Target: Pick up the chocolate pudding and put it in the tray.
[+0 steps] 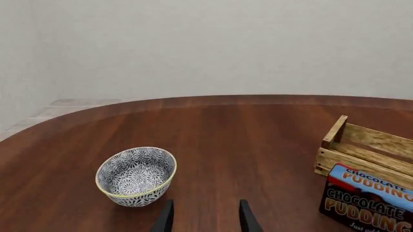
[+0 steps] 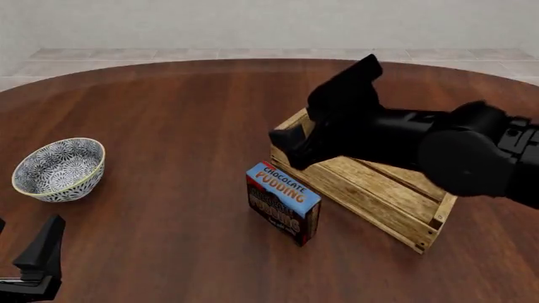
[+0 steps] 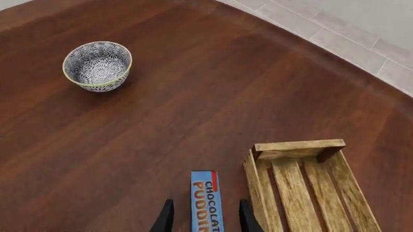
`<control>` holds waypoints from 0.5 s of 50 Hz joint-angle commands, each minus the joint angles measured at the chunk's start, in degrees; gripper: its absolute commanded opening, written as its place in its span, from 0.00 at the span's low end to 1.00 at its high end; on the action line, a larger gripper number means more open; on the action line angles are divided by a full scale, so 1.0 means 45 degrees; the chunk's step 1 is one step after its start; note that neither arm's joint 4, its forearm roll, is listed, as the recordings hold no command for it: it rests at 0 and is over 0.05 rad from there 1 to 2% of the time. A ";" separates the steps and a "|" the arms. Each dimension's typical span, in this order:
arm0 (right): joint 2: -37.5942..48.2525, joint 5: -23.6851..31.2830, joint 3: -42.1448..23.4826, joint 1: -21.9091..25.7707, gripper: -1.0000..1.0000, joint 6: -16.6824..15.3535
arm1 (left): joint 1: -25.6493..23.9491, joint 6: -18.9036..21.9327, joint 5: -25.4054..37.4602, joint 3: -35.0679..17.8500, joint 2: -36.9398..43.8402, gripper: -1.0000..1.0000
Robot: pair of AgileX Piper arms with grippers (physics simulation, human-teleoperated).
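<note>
The chocolate pudding (image 2: pixel 282 202) is a small carton with a blue top and dark sides, standing on the table right beside the near-left side of the tray (image 2: pixel 383 196), a slatted wooden crate. My right gripper (image 2: pixel 291 148) hovers open above the carton. In the right wrist view the chocolate pudding (image 3: pixel 206 203) shows between the two spread fingers of the right gripper (image 3: pixel 205 205), with the tray (image 3: pixel 303 188) beside it. My left gripper (image 2: pixel 40 252) stands open and empty near the table's front left corner. The left wrist view has the chocolate pudding (image 1: pixel 368 200) and the tray (image 1: pixel 364 147) off to one side.
A round blue-and-white patterned bowl (image 2: pixel 59 169) sits at the table's left, just ahead of the left gripper (image 1: pixel 206 205). The bowl (image 1: pixel 136 176) and the bowl (image 3: pixel 97 65) show in both wrist views. The right arm (image 2: pixel 438 148) spans over the tray. The brown table (image 2: pixel 185 120) is round-edged.
</note>
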 commanded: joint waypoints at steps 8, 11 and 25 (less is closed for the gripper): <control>-0.0013 0.0014 0.0244 -0.0335 1.00 -0.0075 | 0.0003 -0.0001 0.0000 0.0000 -0.0002 1.00; 0.0048 -0.0092 0.0362 -0.0325 1.00 -0.0106 | -0.0001 -0.0001 0.0000 0.0000 0.0000 1.00; 0.0268 -0.0318 0.0657 -0.0376 1.00 0.0065 | -0.0001 -0.0002 0.0000 0.0000 0.0002 1.00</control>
